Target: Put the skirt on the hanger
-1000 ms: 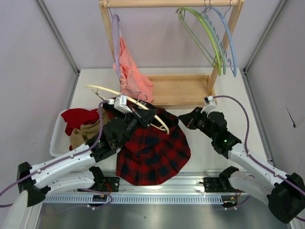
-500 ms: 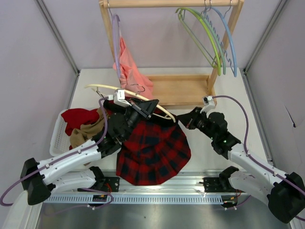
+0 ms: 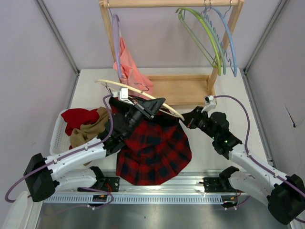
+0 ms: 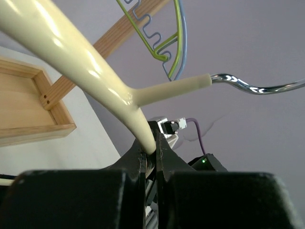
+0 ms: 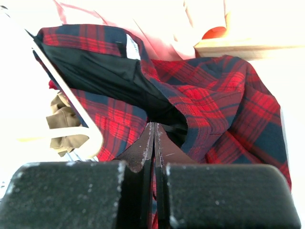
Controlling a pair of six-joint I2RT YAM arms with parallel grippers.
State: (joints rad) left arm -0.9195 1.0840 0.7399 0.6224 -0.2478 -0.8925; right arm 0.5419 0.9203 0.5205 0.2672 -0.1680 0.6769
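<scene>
Left fingers point(image 4: 160, 153) clamped narrow on hanger point(image 4: 71, 52) neck, hanger aloft. Right fingers point(image 5: 145, 145) pinched on skirt point(image 3: 155, 152) waistband. Skirt spread mid-bench, toward near edge. My plan: waistband taut, slide hanger end into open waist, shallow angle.

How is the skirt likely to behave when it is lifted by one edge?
Probably floppy: the skirt lies in soft folds and sags open where the right tool pinches its edge. It is likely light for its size, since it looks like thin cloth. It may slide on the hanger, whose surface looks smooth and glossy.
</scene>
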